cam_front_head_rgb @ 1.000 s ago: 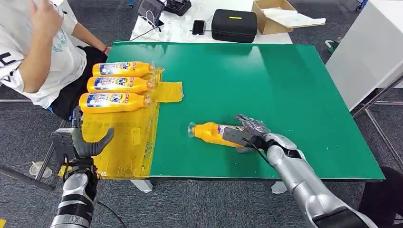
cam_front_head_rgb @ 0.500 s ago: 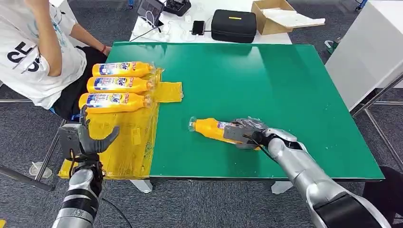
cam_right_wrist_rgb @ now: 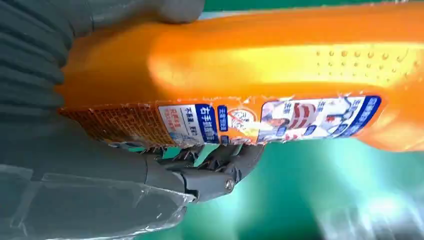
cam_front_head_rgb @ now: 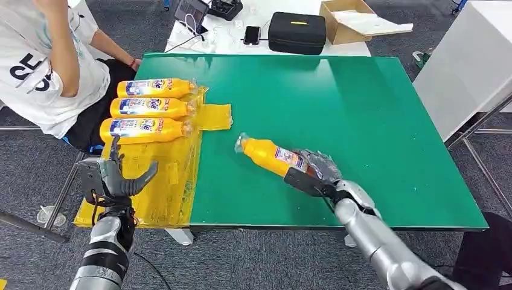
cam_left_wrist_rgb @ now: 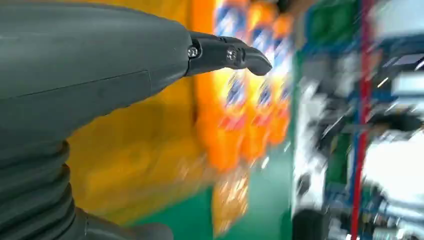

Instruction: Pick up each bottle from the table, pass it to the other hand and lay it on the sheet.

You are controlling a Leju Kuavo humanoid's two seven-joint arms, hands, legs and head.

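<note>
the head view is bright, even and sharp, with a pale sheen on the far part of the green table (cam_front_head_rgb: 362, 90) and soft shadows. the left wrist view is badly smeared by motion blur beyond the sharp left hand (cam_left_wrist_rgb: 100, 75). the right wrist view shows glare on the orange bottle (cam_right_wrist_rgb: 280, 65), its background out of focus.

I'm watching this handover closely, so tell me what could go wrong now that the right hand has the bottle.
1. The right hand grips the orange bottle at its base end, leaving most of it sticking out toward the cap; it may tip or slip.
2. The left hand waits open over the yellow sheet, well away, so the pass needs a long carry.
3. Three bottles already lie on the sheet; a careless placement could knock them.
</note>
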